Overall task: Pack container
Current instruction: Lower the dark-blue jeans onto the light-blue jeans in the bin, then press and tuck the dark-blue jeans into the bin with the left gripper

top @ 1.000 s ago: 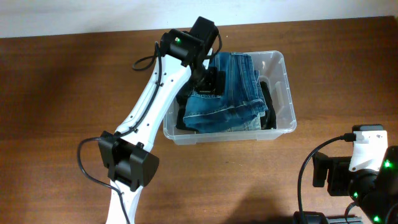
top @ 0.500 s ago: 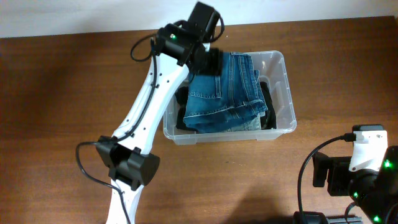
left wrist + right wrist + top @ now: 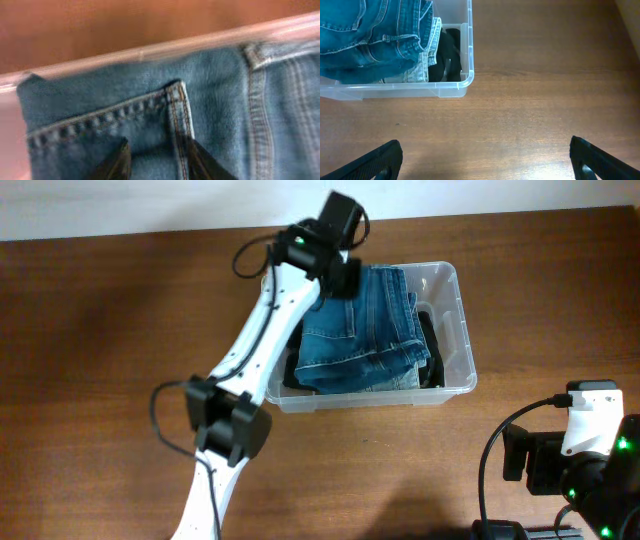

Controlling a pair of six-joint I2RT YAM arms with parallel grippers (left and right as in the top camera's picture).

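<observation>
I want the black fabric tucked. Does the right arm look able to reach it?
Probably yes: the right gripper is open, only bare table separates it from the container, and the black fabric lies uncovered beside the jeans.

Clear container (image 3: 462, 330) sits on the wooden table (image 3: 100, 360), packed with folded blue jeans (image 3: 365, 330), and some black fabric (image 3: 432, 352) peeks out on their 3 o'clock side. Over at the container's 11 o'clock corner the left gripper (image 3: 343, 278) is right on the denim edge, jaws hidden from up here. The right arm (image 3: 585, 450) is down at 4 o'clock, well apart from it all
</observation>
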